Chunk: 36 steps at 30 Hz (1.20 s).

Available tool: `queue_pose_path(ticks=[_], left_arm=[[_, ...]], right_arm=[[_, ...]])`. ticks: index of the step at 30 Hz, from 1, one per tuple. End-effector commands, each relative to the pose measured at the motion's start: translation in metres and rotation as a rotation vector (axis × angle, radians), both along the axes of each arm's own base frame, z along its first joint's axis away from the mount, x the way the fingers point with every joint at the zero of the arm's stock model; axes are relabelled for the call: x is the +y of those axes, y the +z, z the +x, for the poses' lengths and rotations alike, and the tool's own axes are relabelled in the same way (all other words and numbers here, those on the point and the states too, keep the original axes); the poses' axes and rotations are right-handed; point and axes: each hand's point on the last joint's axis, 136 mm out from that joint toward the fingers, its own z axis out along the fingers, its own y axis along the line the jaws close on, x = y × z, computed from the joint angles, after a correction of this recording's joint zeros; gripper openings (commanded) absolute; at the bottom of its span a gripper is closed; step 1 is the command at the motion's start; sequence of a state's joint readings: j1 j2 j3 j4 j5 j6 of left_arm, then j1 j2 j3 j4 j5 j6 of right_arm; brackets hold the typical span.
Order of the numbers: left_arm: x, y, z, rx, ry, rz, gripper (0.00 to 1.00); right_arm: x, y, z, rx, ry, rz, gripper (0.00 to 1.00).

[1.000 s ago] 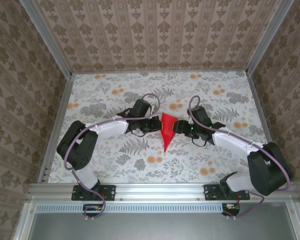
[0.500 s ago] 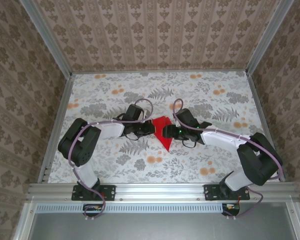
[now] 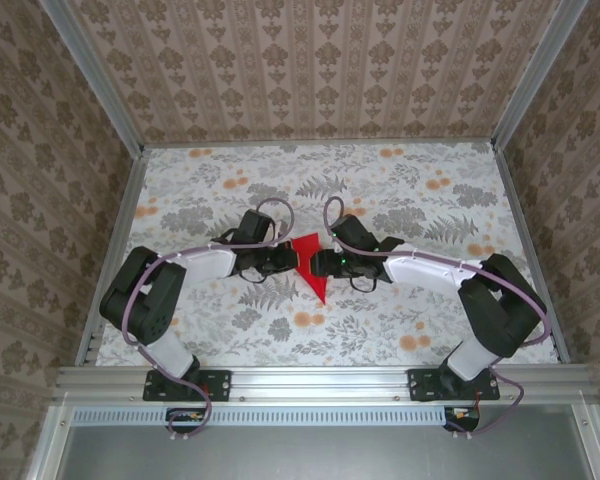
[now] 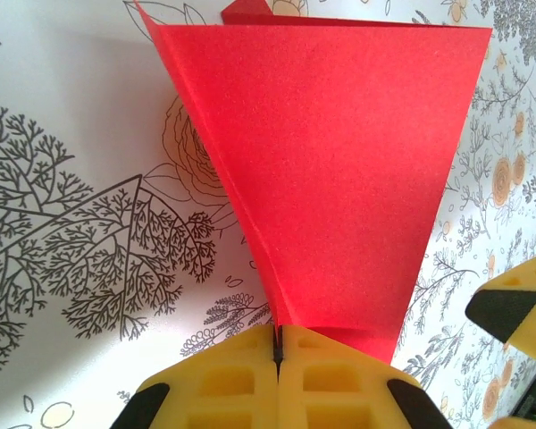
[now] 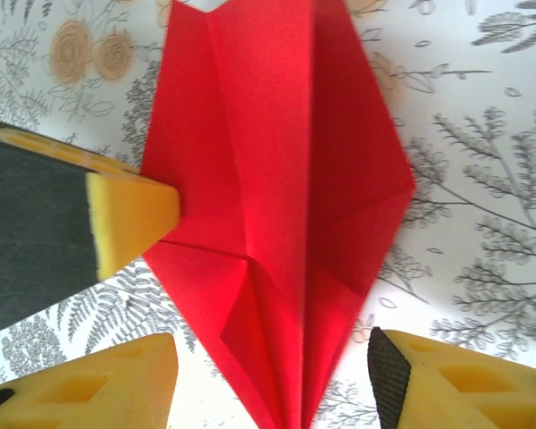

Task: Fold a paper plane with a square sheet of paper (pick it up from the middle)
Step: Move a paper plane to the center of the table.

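Note:
The square sheet of paper [image 3: 314, 285] is bright red and folded into a pointed kite shape with a centre crease, tip toward the near edge, at the table's middle. My left gripper [image 3: 290, 262] is shut on its left edge; in the left wrist view the yellow jaws [image 4: 277, 344] pinch the red sheet [image 4: 339, 179] with no gap. My right gripper [image 3: 316, 264] meets it from the right. In the right wrist view this gripper [image 5: 272, 384] is open, its fingers either side of the paper's [image 5: 277, 179] narrow end without touching it. The left gripper's fingertips [image 5: 125, 219] press the sheet's edge there.
The table [image 3: 210, 190] wears a floral cloth and is boxed in by patterned walls and metal posts [image 3: 120, 210]. A metal rail [image 3: 310, 378] with both arm bases runs along the near edge. Open cloth lies all around the two grippers.
Both grippers and the red paper have shifted left across the table. The right gripper has come in closer over the paper, and the left has stayed shut on it.

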<state>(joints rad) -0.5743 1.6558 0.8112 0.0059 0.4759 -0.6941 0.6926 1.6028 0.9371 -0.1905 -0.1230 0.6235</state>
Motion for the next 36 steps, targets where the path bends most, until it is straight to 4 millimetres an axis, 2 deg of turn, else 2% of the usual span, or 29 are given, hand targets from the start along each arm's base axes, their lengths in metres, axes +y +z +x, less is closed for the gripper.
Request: queue_pose_path(ticks=[1,7,13,21,29,36], left_arm=[[0.003,-0.008,-0.004,0.011,-0.026,0.018,0.00],[0.009,-0.015,-0.005,0.027,-0.022,0.046,0.00],[0.012,-0.020,-0.006,0.044,-0.017,0.067,0.00],[0.012,-0.020,-0.006,0.047,-0.014,0.069,0.00],[0.013,-0.021,-0.005,0.050,-0.012,0.070,0.00],[0.012,-0.021,-0.006,0.051,-0.014,0.066,0.00]], right_arm=[[0.005,-0.001,0.000,-0.007,0.027,-0.044,0.59],[0.004,-0.013,0.002,0.017,0.016,-0.094,0.60],[0.011,-0.022,0.001,0.046,0.046,-0.111,0.58],[0.020,-0.022,-0.004,0.048,0.089,-0.098,0.48],[0.017,-0.019,-0.007,0.043,0.086,-0.111,0.51],[0.028,-0.029,-0.015,0.074,0.136,-0.122,0.54]])
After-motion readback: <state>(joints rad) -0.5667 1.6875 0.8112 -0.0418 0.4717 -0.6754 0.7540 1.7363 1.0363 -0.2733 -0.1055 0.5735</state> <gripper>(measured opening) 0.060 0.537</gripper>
